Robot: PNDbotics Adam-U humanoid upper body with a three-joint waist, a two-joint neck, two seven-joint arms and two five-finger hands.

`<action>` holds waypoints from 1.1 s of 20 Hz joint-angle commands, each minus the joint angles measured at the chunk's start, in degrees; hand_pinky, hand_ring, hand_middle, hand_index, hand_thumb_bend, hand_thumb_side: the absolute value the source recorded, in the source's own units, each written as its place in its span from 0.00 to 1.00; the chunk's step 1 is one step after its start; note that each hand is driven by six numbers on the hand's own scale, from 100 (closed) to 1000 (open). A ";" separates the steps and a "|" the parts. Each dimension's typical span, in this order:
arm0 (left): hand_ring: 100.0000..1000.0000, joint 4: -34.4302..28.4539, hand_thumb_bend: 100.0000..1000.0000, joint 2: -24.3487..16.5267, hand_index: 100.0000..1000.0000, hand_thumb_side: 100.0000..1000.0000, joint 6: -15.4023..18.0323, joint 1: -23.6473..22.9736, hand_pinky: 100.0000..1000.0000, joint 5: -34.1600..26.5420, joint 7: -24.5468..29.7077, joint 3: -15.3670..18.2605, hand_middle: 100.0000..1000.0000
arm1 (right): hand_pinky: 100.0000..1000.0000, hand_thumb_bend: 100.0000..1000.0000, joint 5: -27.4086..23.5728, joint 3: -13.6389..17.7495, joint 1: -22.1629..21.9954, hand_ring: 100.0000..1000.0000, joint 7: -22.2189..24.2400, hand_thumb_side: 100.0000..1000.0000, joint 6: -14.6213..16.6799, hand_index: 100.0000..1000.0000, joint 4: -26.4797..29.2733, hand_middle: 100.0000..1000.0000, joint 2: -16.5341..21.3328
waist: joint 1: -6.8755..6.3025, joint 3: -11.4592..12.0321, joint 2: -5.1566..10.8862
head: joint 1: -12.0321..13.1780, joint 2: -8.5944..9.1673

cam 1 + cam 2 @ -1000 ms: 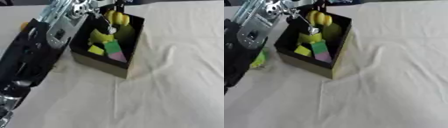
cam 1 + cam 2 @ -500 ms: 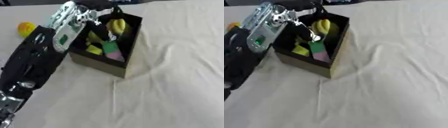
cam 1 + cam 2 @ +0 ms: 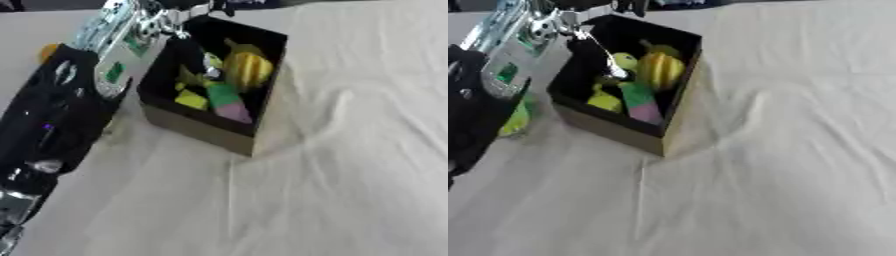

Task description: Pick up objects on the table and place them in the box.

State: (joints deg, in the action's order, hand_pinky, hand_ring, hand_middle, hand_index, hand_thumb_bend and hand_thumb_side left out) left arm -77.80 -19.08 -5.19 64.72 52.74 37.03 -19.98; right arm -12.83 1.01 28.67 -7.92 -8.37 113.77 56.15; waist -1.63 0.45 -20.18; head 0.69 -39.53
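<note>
Fingers point(image 3: 188, 12) of the left hand point(image 3: 166, 10) hover above the box point(image 3: 197, 131), blurred, so their state is unclear; yellow fruit point(image 3: 248, 67) sits inside, likely delivered.

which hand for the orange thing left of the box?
Left, probably. The left hand hangs over the box, same side as the orange object. The right hand shows in neither view.
</note>
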 commanded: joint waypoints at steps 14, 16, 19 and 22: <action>0.84 0.43 0.55 -18.42 0.85 0.09 -5.51 -2.49 0.85 1.61 -0.52 8.23 0.82 | 0.82 0.00 0.18 1.69 -1.10 0.78 -1.10 0.75 0.09 0.74 0.82 0.59 2.63 | -0.89 1.18 1.62 | 0.01 1.15; 0.85 2.15 0.56 -19.05 0.86 0.09 -5.59 -2.67 0.85 1.72 -0.85 8.68 0.83 | 0.82 0.00 0.26 1.67 -1.07 0.78 -1.08 0.75 0.14 0.74 0.82 0.59 2.63 | -0.71 1.21 1.48 | 0.31 1.47; 0.85 4.92 0.57 -19.16 0.87 0.09 -5.56 -2.79 0.85 1.75 -1.20 9.17 0.83 | 0.82 0.00 0.42 1.62 -1.03 0.78 -1.00 0.75 0.16 0.74 0.82 0.59 2.57 | -0.41 1.15 1.21 | 0.75 1.94; 0.85 7.58 0.57 -18.91 0.88 0.07 -5.90 -2.72 0.85 2.03 -1.64 9.71 0.83 | 0.83 0.00 0.54 1.62 -0.99 0.78 -1.00 0.76 0.20 0.74 0.82 0.59 2.52 | -0.22 0.98 0.89 | 1.19 2.28</action>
State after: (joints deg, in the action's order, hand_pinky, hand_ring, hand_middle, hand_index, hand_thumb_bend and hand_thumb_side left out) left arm -70.61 -36.08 -10.99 61.06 54.53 35.78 -11.33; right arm -12.69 1.73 27.19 -8.85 -8.34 113.77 56.41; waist -2.25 1.43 -20.25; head 1.56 -38.13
